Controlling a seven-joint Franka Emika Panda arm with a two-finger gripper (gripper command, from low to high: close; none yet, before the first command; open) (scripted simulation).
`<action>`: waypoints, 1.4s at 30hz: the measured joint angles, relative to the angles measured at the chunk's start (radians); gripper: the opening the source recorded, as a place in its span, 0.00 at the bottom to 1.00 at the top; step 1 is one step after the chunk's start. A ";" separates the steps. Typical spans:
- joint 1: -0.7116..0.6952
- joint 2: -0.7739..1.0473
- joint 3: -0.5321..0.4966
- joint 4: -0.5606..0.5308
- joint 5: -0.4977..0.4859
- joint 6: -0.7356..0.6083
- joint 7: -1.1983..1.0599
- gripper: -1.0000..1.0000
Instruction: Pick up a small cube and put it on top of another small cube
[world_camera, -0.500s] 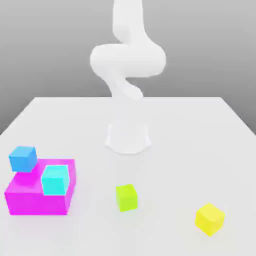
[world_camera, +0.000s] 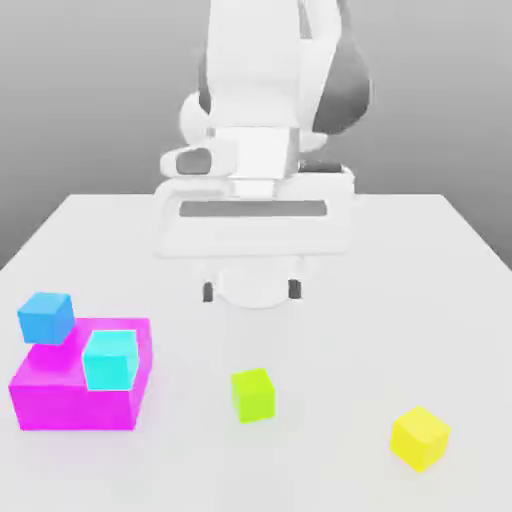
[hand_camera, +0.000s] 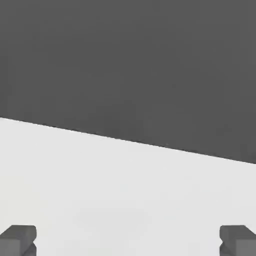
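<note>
While hanging above the table (world_camera: 420, 260), end effector (world_camera: 250, 291) spread fully wide, holding nothing, well apart from small cube (world_camera: 253, 395).

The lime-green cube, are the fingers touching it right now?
Apart. In the exterior view the fingers hang open above the white table, and bare table surface separates them from the lime-green cube, which sits alone nearer the camera.
</note>
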 joint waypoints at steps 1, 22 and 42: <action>0.005 0.043 -0.006 -0.036 0.005 0.034 -0.022 0.50; -0.031 0.352 0.041 -0.092 0.060 0.277 -0.106 0.00; -0.345 0.037 -0.123 0.129 -0.003 -0.257 0.280 0.00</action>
